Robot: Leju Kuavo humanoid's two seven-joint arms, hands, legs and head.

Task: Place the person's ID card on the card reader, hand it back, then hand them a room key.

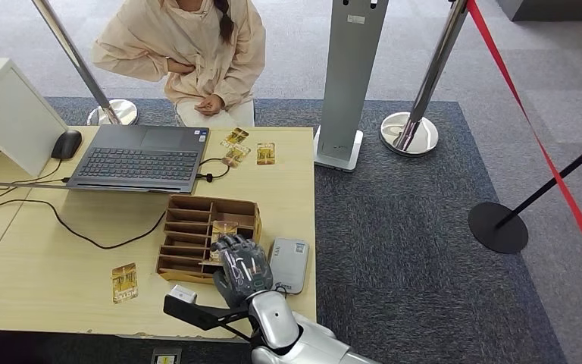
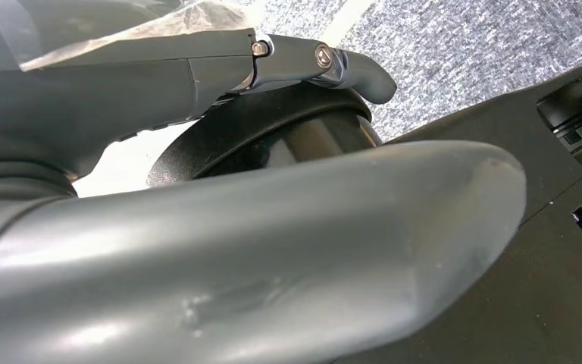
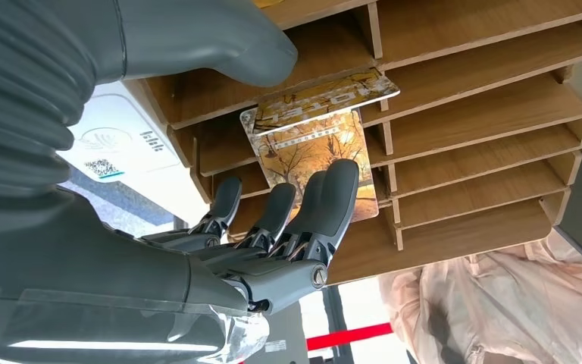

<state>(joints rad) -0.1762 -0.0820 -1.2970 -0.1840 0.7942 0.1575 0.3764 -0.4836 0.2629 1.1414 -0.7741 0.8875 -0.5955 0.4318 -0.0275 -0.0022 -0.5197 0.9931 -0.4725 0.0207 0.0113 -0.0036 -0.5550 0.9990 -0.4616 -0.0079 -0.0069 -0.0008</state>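
In the head view, your right hand (image 1: 241, 267) is reaching over the rack (image 1: 189, 227), just left of the reader (image 1: 291, 262). A person (image 1: 189, 53) is sitting at the table's (image 1: 45, 265) far side.

In the right wrist view, its fingers (image 3: 326, 201) are lying against a card (image 3: 314, 148) in the rack; whether they are grasping it you cannot tell.

In the left wrist view, you cannot tell how your left hand (image 2: 235, 250) is set.

Mock hotel or office reception desk, on grey carpet. Pale wooden table (image 1: 288, 167) carries an open laptop (image 1: 138, 158), a slotted wooden card rack (image 1: 189, 227) and a grey card reader (image 1: 289, 264); a person (image 1: 189, 53) sits at its far side. Right of it: grey kiosk stand (image 1: 348, 83), chrome queue posts (image 1: 424, 91), red barrier tape (image 1: 546, 159).
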